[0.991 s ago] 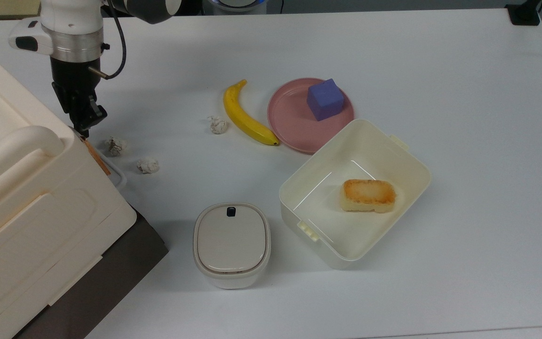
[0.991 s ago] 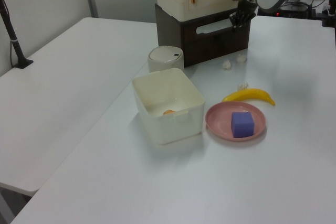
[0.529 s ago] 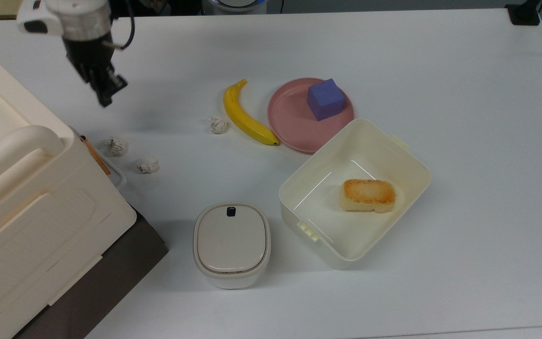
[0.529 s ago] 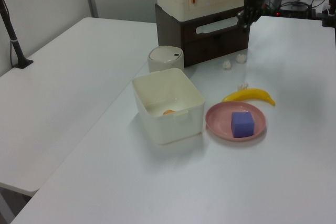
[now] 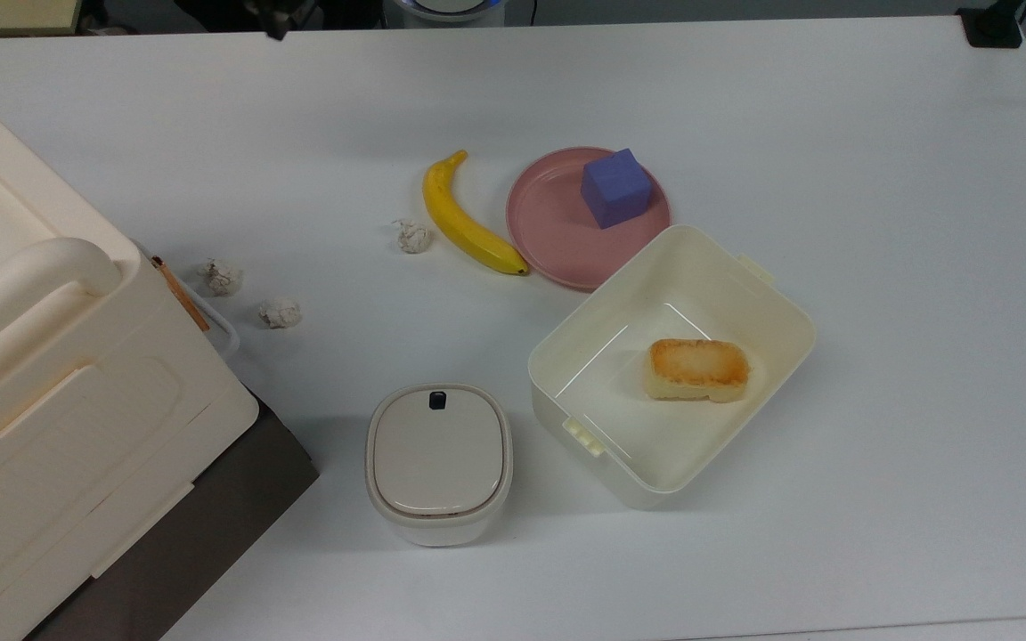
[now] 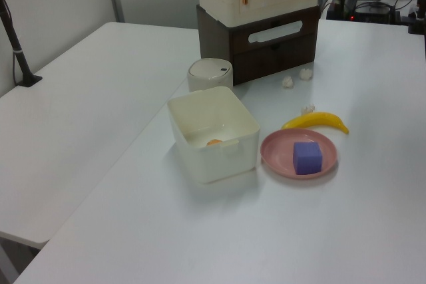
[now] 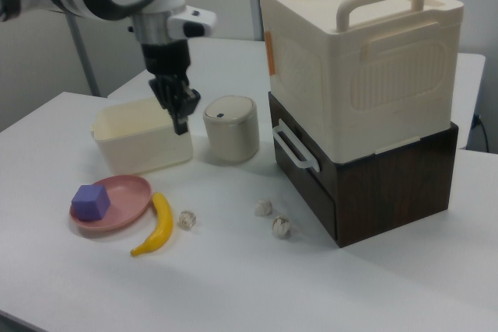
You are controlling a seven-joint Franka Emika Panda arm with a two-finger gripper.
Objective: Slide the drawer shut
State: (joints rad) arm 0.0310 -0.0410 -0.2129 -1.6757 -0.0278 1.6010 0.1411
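Dark-brown drawer (image 7: 299,162) sits flush in the cabinet under the cream box (image 7: 359,52). The gripper (image 7: 181,121), fingers pressed together, hangs well away; little risk beyond clipping the canister (image 7: 231,128) in passing.

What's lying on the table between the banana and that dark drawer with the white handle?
Three small crumpled white balls, seen in the right view between the banana and drawer.

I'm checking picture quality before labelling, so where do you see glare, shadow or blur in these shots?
Top view: thin bright glints on the cream box floor, soft shadow beside the lidded canister. Left view: even light, cluttered background soft. Right view: the hand is sharp, faint shadows under the banana.
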